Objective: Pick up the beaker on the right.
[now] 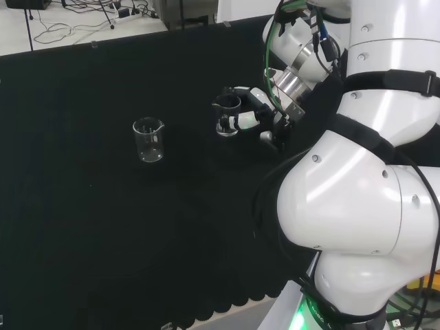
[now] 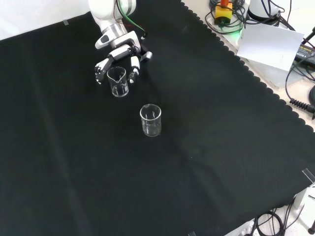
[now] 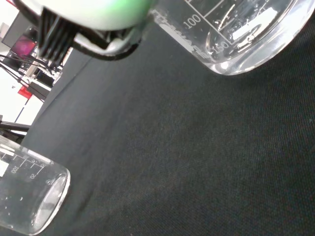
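Two clear glass beakers stand on the black cloth. In the head view, the right beaker (image 1: pixel 227 119) sits inside the black and white hand (image 1: pixel 256 117), whose fingers curl round its rim and sides. From the front, this beaker (image 2: pixel 118 81) stands upright on the cloth just below the hand (image 2: pixel 120 53), with one finger (image 2: pixel 100 73) on its left and another on its right. The wrist view has its base (image 3: pixel 246 34) resting on the cloth, close beside a blurred white part of the hand (image 3: pixel 88 14). The beaker looks empty.
The second empty beaker (image 1: pixel 148 139) stands to the left in the head view, nearer the camera in the front view (image 2: pixel 150 120), and lies off to the side in the wrist view (image 3: pixel 24 196). White paper and cables (image 2: pixel 270 42) lie beyond the cloth's scalloped edge.
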Robot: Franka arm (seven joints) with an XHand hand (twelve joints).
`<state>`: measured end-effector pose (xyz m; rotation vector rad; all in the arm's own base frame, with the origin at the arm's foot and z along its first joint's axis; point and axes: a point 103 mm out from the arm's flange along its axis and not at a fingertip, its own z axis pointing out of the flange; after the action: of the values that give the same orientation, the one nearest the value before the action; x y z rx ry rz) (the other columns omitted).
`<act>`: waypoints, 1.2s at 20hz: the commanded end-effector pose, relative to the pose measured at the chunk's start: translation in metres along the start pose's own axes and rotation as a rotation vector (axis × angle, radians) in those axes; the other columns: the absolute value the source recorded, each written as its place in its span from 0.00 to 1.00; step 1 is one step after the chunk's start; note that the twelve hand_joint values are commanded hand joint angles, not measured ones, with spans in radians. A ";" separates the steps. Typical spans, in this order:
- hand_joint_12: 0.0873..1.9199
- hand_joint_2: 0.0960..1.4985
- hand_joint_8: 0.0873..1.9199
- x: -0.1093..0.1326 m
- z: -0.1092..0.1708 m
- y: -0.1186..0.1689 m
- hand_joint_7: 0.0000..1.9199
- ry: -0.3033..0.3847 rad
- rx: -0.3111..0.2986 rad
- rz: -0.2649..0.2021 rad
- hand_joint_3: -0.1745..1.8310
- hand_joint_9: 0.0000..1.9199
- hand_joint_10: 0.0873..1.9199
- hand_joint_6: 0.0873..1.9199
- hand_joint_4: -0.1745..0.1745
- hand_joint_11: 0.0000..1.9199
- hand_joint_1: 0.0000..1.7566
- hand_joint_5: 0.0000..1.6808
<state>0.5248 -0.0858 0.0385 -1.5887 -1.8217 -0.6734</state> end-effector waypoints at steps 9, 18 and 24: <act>0.70 0.29 0.33 0.001 0.002 0.006 0.18 0.068 -0.030 -0.006 0.37 0.23 0.28 0.00 0.37 0.01 0.54 0.32; 0.69 0.30 0.32 -0.001 0.003 0.010 0.21 0.062 -0.027 0.005 0.38 0.26 0.27 0.03 0.39 0.03 0.55 0.37; 0.68 0.33 0.30 0.001 0.006 0.015 0.28 0.076 -0.029 0.002 0.39 0.33 0.24 0.32 0.44 0.09 0.58 0.38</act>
<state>0.5370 -0.0812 0.0352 -1.5683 -1.7669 -0.7439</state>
